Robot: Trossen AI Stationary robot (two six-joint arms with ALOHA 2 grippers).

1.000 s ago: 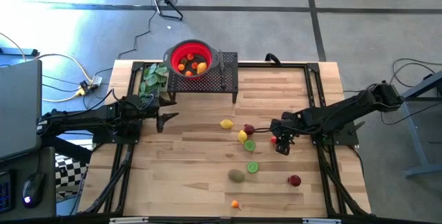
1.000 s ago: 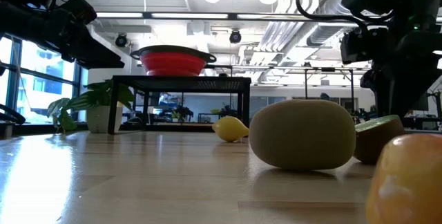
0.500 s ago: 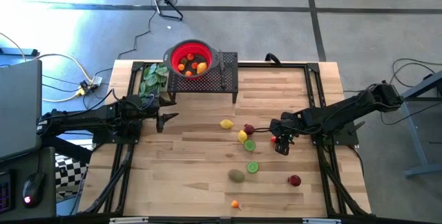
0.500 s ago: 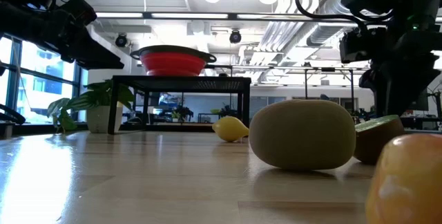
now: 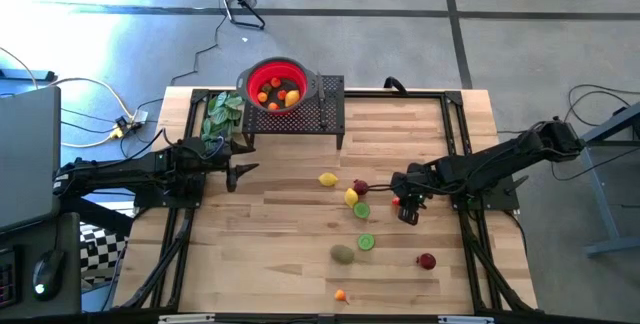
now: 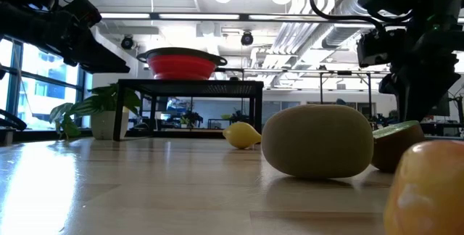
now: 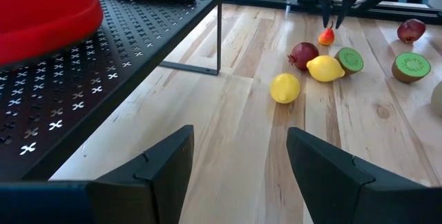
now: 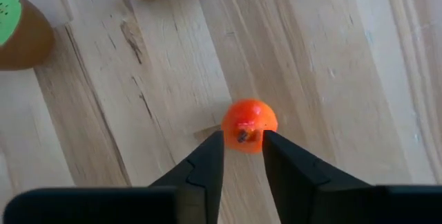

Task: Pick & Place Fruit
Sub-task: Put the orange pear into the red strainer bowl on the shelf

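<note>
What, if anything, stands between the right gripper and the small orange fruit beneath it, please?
Nothing visible. The right gripper is right over the small orange fruit on the table, one finger on either side of it. The kiwi halves lie off to one side.

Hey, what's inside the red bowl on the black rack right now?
The red bowl on the black rack holds a few small orange and yellow fruits, seen from above. Anything under them is covered, and the low view shows only the bowl's outside.
</note>
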